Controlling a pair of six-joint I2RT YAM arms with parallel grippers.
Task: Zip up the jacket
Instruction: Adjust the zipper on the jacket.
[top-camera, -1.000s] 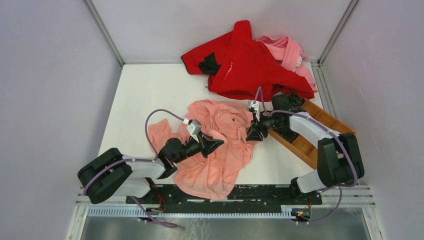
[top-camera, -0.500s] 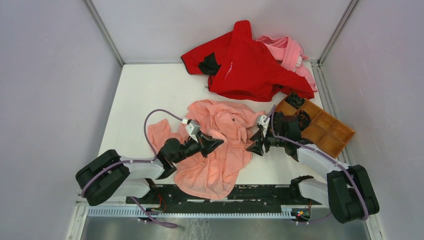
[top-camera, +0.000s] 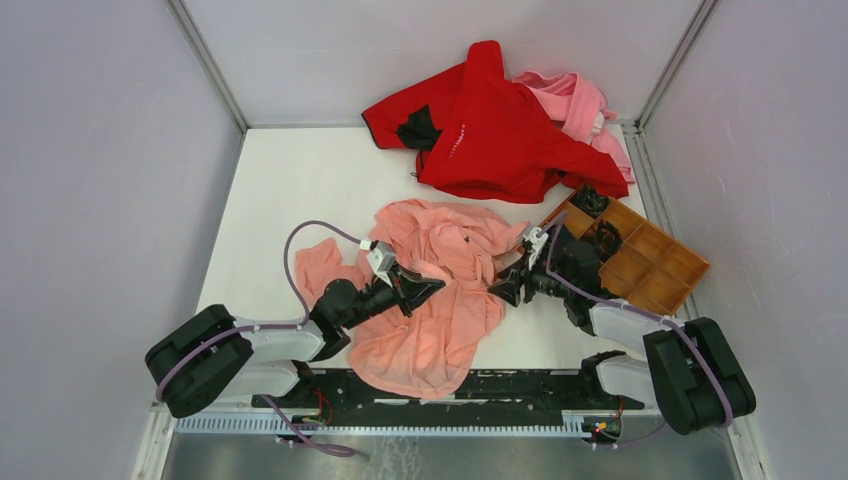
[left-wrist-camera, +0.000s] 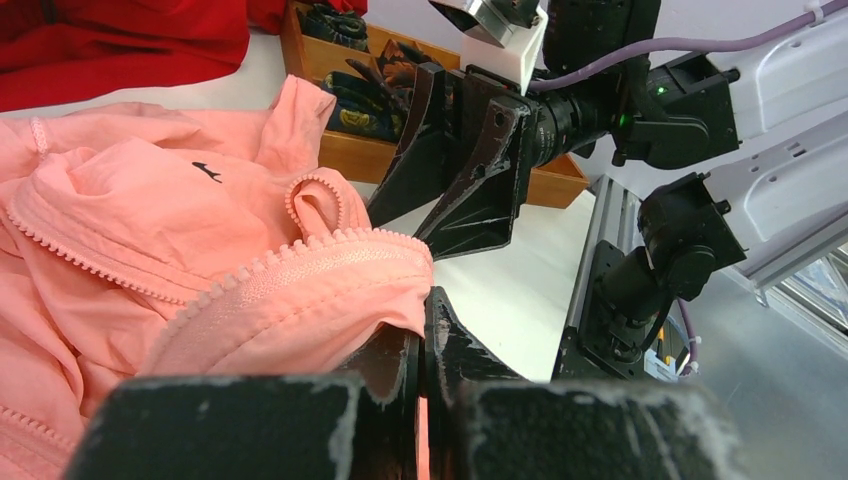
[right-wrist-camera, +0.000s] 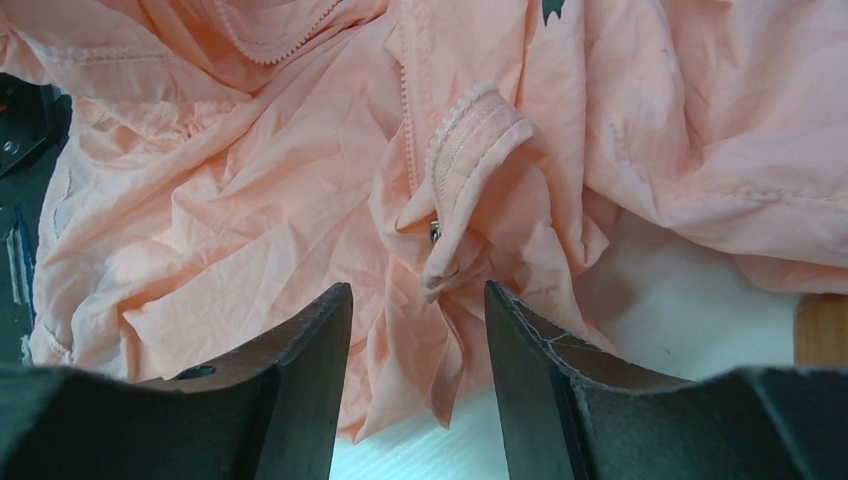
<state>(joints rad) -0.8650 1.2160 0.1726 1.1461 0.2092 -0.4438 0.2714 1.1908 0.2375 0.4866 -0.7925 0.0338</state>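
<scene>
Salmon-pink jacket (top-camera: 450, 320), thin and wrinkled, unzipped, zipper teeth exposed, crumpled in a loose heap

The left arm reaches low from its base toward the right, and the left gripper (top-camera: 428, 290) has its jaws pressed together on a fold of the jacket (top-camera: 440, 335). The right arm is folded at the elbow and reaches leftward. The right gripper (top-camera: 503, 289) is low, its jaws apart, facing the left gripper.
</scene>
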